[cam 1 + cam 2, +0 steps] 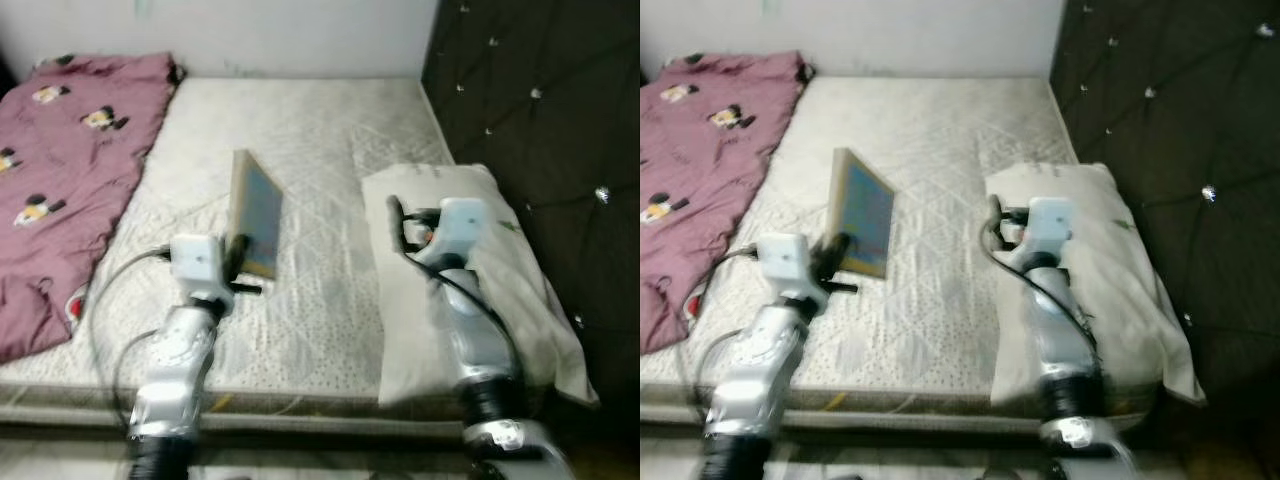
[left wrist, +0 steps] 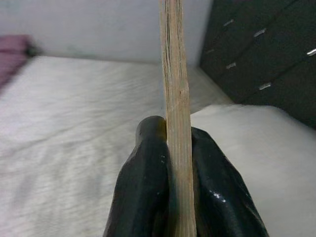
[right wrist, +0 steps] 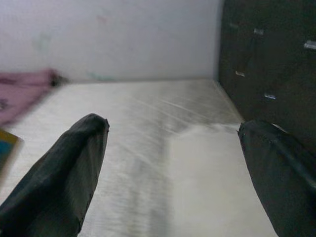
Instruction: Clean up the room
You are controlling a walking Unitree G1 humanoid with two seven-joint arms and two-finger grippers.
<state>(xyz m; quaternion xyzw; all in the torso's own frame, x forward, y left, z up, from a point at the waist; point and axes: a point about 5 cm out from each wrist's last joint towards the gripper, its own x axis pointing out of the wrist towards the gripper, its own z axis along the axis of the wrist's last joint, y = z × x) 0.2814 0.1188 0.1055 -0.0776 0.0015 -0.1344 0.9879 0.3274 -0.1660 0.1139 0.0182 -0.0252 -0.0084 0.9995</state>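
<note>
Black left pincer (image 2: 178, 163) clamps upright book (image 1: 256, 212) above mattress (image 1: 320, 140).

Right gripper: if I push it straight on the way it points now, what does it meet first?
Probably nothing soon. The open right gripper points along the mattress over the pillow, toward the far wall; depth is unclear.

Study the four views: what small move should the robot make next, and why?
Probably lift the thin, flat book with the blue cover clear of the quilted mattress. The left gripper is shut on its edge, holding it upright just above the bed. The right gripper hangs open over the white pillow, holding nothing.
</note>
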